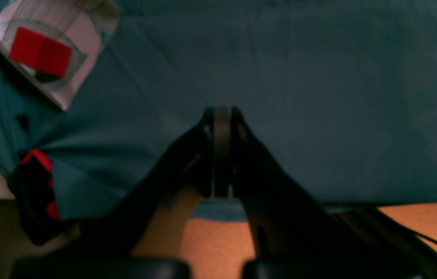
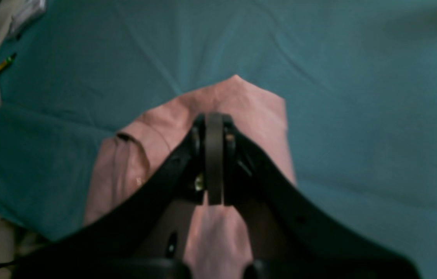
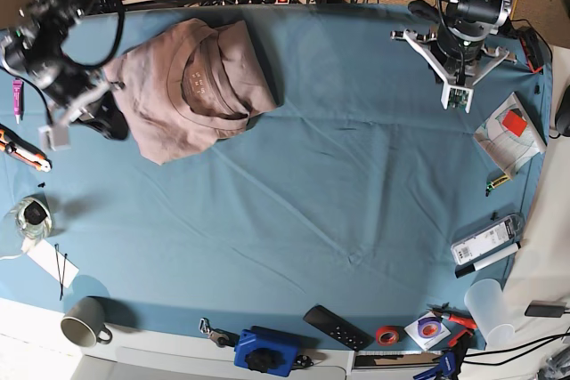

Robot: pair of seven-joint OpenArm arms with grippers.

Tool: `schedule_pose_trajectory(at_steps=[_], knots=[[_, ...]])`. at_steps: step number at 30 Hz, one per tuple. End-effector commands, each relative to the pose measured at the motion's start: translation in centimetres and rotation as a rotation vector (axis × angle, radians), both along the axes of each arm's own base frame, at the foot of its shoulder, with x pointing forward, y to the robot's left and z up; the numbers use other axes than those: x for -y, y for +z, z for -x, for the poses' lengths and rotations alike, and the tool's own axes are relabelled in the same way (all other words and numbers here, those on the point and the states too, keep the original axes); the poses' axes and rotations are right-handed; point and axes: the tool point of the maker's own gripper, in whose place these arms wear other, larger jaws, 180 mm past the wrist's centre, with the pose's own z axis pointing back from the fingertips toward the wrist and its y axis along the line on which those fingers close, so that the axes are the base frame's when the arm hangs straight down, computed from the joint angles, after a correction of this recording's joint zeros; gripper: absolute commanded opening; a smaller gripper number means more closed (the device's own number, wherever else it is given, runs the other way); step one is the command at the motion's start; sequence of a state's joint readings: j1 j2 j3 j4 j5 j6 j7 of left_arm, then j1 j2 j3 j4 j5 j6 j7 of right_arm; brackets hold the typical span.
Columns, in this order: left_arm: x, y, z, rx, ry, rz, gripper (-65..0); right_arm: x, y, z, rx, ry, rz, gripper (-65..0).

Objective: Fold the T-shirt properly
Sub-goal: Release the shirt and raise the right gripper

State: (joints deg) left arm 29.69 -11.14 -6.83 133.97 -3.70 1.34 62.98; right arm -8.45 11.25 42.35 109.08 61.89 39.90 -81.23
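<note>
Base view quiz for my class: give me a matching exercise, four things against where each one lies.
Things:
1. mauve-brown cotton T-shirt
2. grey ceramic mug
3. red tape roll
4. black remote control

Places:
A. near edge, right of the remote
B. far left corner of the blue cloth
C. near left corner
D. near edge, middle

Pairs: 1-B, 2-C, 3-A, 4-D

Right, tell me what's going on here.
A two-armed robot is folding a T-shirt, which lies in a folded bundle at the far corner of the blue table cover. The right gripper hangs shut above the shirt, holding nothing. The left gripper is shut too, over bare cover, well away from the shirt.
</note>
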Motion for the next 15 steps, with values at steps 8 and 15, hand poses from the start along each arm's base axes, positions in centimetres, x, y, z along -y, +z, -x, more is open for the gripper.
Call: schedule_pose_trajectory(at_steps=[8,15], knots=[[0.4,-0.2,1.2,-0.036,-0.076,-0.025,-65.0,2.4,2.2,5.2,-0.003,-0.061,0.16,-65.0],[-2.1,-0.6,2.5,-0.079,-0.009,-0.064,-65.0,3.2,0.1,9.5,-0.141,-0.079,0.182,-65.0]])
